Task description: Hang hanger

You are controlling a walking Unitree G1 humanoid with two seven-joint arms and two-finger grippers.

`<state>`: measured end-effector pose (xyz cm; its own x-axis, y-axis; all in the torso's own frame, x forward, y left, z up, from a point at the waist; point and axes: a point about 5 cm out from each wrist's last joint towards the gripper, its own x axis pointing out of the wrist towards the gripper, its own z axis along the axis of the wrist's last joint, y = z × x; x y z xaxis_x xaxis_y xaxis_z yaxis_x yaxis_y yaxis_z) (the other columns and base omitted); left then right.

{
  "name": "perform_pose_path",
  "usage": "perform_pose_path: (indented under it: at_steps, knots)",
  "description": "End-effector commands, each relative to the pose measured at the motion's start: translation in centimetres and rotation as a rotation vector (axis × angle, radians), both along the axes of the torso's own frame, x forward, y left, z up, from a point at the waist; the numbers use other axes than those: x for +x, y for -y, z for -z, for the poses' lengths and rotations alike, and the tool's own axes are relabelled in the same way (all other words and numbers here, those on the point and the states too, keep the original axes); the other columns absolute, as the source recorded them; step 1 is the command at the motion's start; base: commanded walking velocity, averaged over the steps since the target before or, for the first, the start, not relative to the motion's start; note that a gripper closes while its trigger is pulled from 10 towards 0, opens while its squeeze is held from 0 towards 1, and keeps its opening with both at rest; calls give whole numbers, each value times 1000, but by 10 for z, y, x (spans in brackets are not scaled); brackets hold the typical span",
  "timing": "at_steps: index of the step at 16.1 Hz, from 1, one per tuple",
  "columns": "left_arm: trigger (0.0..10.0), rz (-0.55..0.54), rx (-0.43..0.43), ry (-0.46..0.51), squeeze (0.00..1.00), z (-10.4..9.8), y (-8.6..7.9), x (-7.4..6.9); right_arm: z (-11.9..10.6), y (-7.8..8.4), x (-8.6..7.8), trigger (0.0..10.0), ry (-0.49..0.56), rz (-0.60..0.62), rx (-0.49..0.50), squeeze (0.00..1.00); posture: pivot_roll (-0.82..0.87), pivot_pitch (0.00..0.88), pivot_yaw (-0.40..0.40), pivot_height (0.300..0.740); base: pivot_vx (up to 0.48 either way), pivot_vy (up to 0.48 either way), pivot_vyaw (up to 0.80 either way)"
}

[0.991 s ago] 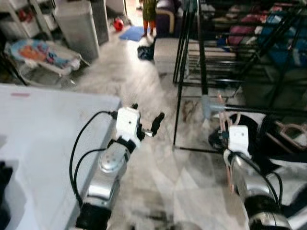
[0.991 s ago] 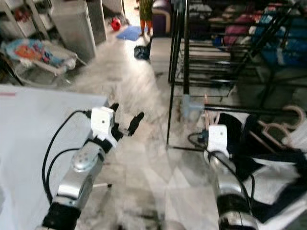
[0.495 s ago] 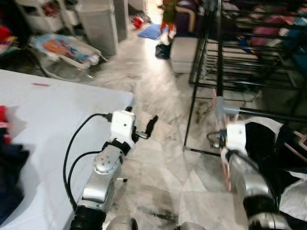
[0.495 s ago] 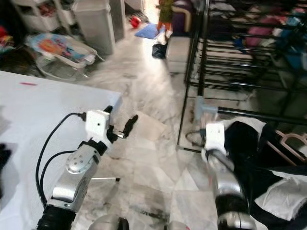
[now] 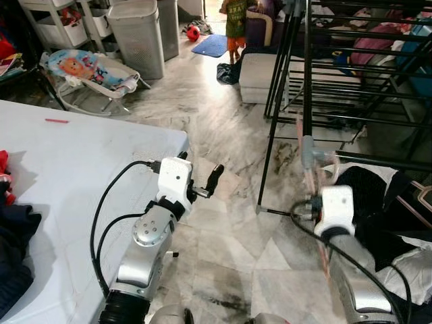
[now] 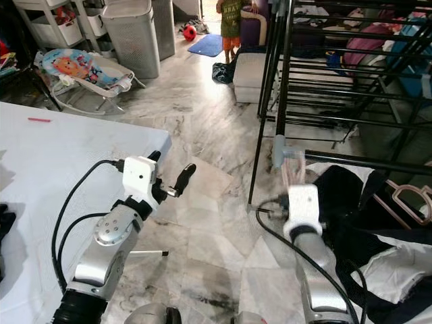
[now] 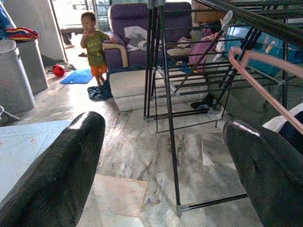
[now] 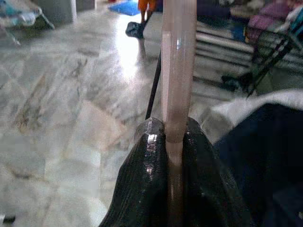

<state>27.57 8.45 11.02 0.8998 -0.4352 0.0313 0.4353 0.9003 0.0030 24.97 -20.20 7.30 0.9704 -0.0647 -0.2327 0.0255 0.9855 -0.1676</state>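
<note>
Both eye views have steadied; right pincer (image 8: 173,189) still pinches the pink hanger (image 8: 177,71) beside the black drying rack (image 5: 307,74) — hanging looks next. Left pincer (image 7: 165,165) stays spread, idle.

the floor (image 5: 223,121) beside the drying rack (image 5: 307,67) is polished marble-look tile, glossy, catching window glare. the rack itself is thin black metal tubing with a dull sheen. the hanger (image 8: 177,66), nipped between the right gripper (image 8: 174,142) and its glossy black fingers, is smooth pale pink plastic. the left gripper (image 7: 165,156) has fingers of glossy black rubbery look. left of the rack lies a matt white sheet (image 5: 61,169); dark and white cloth (image 6: 378,223) is heaped right of the rack.
</note>
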Motion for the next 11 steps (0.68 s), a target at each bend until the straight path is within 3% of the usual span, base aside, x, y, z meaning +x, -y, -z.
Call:
perform_pose_path:
  at_steps: [1,6,11]
  knots:
    - [10000,-1,10,10,0,-4,0,3,-7,-2,5,10000,24,3,-1,0,-39,0,45,740,0,0,0]
    - [10000,-6,15,10,0,-3,-1,3,-3,19,38,10000,-116,199,118,0,-27,0,35,740,0,0,0]
    - [10000,-5,13,3,0,-2,2,2,14,28,45,10000,-223,244,181,0,-20,0,16,740,0,0,0]
